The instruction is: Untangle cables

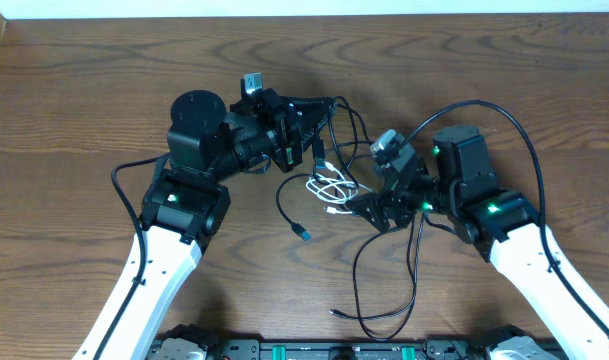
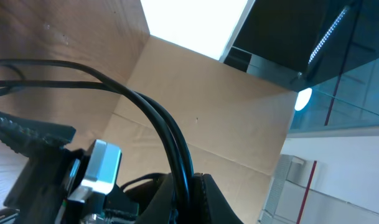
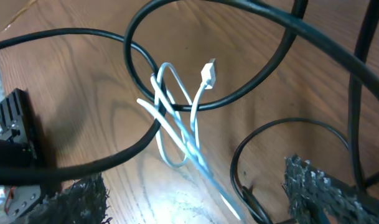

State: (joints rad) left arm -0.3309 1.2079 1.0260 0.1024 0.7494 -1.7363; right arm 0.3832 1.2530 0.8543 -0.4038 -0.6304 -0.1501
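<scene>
Cables (image 1: 334,165) lie tangled mid-bench, between the two arms. The white cord (image 1: 329,188) is a small folded bunch resting on the bench (image 1: 84,90), just to the image-left of the right pincer (image 1: 369,208) and below the left pincer (image 1: 306,128). The right arm is clearly the nearer one.

In the right wrist view, the white cord (image 3: 177,134) runs on a diagonal from its plug end at the upper middle down towards the gap between the fingers, and a loop of black cords (image 3: 139,134) crosses over it. The right pincer (image 3: 198,190) stands wide apart, one finger on each side of that diagonal. It holds nothing, and I cannot tell whether a tip brushes the cord.

The left pincer (image 2: 188,186) is turned up off the bench and clamped together on two strands of black cord, which rise out of the grip and trail back to the tangle.

A next move would likely turn on the crossing: the white cord's long axis points almost straight into the open right pincer.
</scene>
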